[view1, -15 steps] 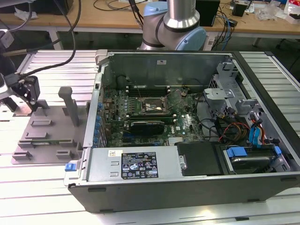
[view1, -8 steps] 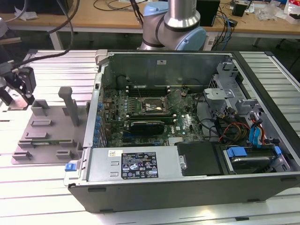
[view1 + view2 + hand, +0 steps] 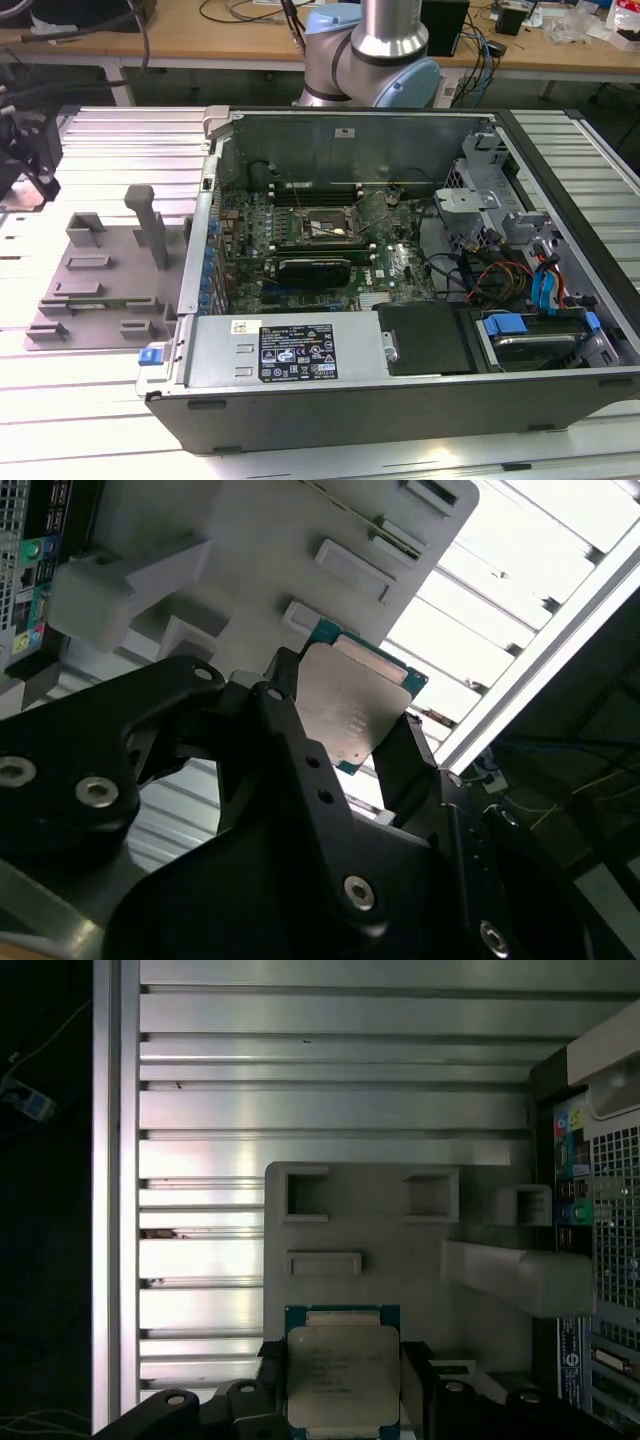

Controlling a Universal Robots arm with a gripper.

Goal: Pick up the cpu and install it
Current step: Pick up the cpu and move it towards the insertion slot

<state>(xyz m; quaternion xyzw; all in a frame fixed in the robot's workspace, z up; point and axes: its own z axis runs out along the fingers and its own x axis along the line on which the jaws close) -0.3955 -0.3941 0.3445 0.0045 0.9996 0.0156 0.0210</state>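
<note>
Ribbed aluminium desk (image 3: 110, 140) carries everything. Nearest, in the first wrist view, the end effector (image 3: 343, 1388) clamps the cpu (image 3: 343, 1365) by two opposite edges, over the grey fixture tray (image 3: 400, 1240). Farther off, in the exterior view, the open computer case (image 3: 400, 400) sits at the tray's three o'clock, with the motherboard socket (image 3: 318, 228) inside.

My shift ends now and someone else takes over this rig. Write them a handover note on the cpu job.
Claw: shut on the cpu, with its fingers against two opposite edges and the metal top facing both wrist cameras.
Place: by the grey fixture tray, at the exterior view's left of the open computer case.
Done: the cpu is grasped.
Left: the install. The cpu is not yet at the motherboard socket inside the case.
</note>
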